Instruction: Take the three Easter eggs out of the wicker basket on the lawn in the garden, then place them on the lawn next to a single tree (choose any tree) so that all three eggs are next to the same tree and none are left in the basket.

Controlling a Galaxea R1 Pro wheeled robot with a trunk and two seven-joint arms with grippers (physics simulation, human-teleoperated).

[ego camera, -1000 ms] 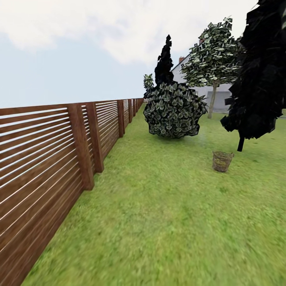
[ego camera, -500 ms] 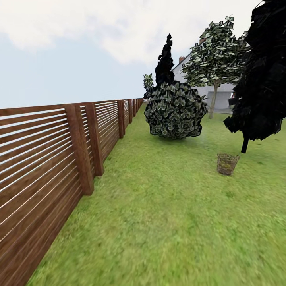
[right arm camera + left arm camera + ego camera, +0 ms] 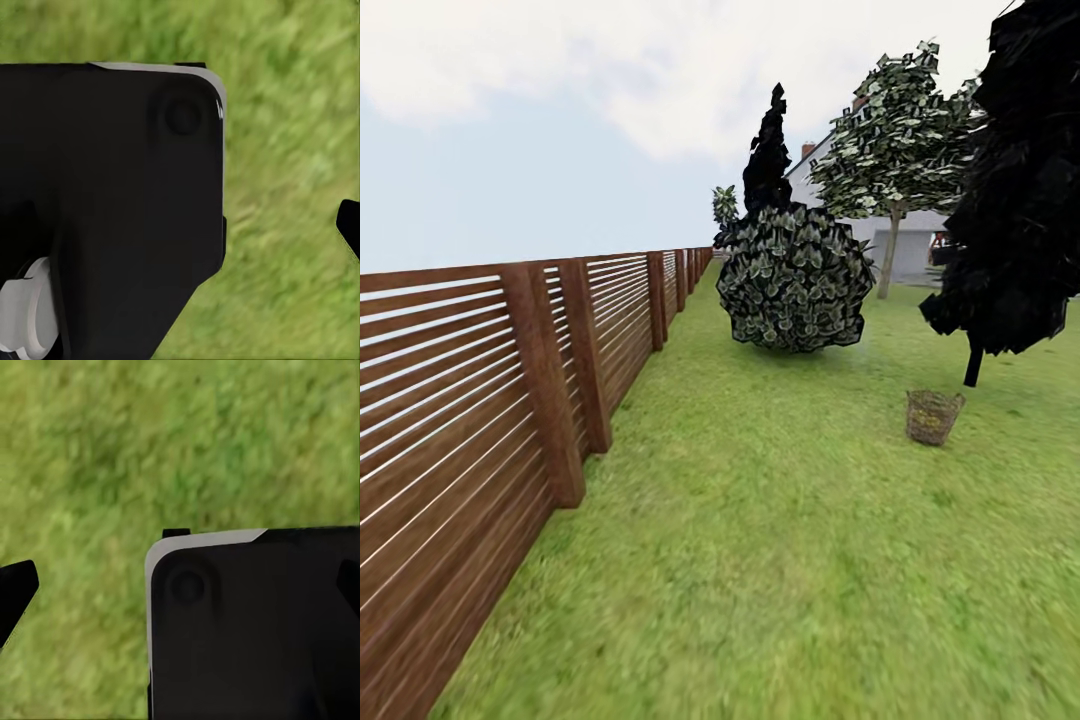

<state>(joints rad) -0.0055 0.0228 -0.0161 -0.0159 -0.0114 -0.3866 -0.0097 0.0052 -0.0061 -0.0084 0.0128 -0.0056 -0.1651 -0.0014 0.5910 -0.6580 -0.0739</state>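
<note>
**Head view: garden inventory, basket at lawn's right**

Wicker basket (image 3: 934, 416): upright on the lawn (image 3: 780, 520), toward its right edge, near a thin-trunked dark tree (image 3: 1015, 180). Contents not discernible. Grey-trunked tree (image 3: 895, 150): farther back. Round bush (image 3: 795, 278): mid-lawn. Slat fence (image 3: 480, 400): left edge. Both pincers: opening cannot be told; wrist views show dark housing over grass.
</note>
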